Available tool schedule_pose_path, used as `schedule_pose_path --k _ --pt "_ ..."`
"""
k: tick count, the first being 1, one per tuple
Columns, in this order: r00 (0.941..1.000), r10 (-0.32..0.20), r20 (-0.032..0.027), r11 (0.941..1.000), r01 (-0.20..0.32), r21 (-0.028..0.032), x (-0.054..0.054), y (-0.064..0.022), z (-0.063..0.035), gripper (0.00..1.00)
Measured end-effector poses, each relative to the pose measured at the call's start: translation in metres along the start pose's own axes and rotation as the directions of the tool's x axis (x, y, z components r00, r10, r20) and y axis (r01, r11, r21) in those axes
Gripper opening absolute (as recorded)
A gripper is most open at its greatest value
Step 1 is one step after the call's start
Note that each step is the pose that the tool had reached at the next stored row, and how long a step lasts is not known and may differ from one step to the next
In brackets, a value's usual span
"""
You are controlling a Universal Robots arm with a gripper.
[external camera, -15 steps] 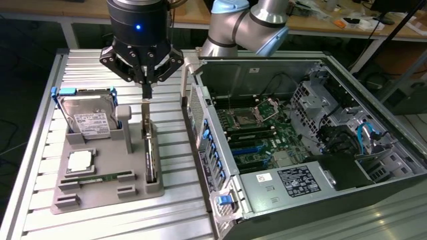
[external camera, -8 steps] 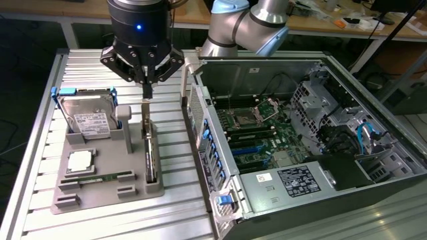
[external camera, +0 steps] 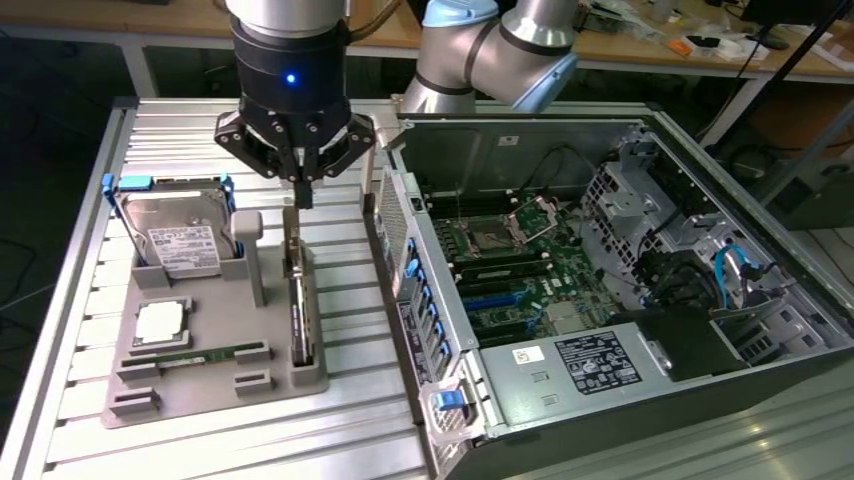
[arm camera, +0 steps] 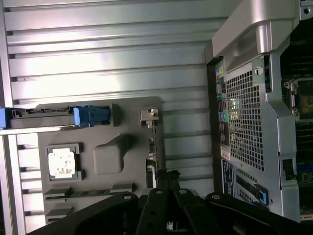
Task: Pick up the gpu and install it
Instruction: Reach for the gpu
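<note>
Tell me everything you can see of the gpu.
The gpu is a thin dark circuit card standing on its long edge in a slot of the grey tray, on the side nearest the open computer case. A narrow silver metal bracket caps its far end in the exterior view. It is not yet installed. The gripper hangs just above that end; contact cannot be told.

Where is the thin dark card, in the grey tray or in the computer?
In the tray. The thin dark gpu card stands on edge in the grey plastic tray.
</note>
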State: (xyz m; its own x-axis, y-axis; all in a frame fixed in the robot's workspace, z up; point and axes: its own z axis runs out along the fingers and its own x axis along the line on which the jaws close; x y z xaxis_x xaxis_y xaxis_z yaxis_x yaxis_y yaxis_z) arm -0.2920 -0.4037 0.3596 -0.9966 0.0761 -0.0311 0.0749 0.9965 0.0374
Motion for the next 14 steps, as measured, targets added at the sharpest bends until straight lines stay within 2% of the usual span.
schedule_pose_path --k 3,14 --pt "1.0 0.0 0.0002 1.0 0.0 0.0019 0.0 -0.0006 0.0155 0.11" --pt "1.0 0.0 0.0001 1.0 0.0 0.0024 0.0 -0.0011 0.0278 0.11"
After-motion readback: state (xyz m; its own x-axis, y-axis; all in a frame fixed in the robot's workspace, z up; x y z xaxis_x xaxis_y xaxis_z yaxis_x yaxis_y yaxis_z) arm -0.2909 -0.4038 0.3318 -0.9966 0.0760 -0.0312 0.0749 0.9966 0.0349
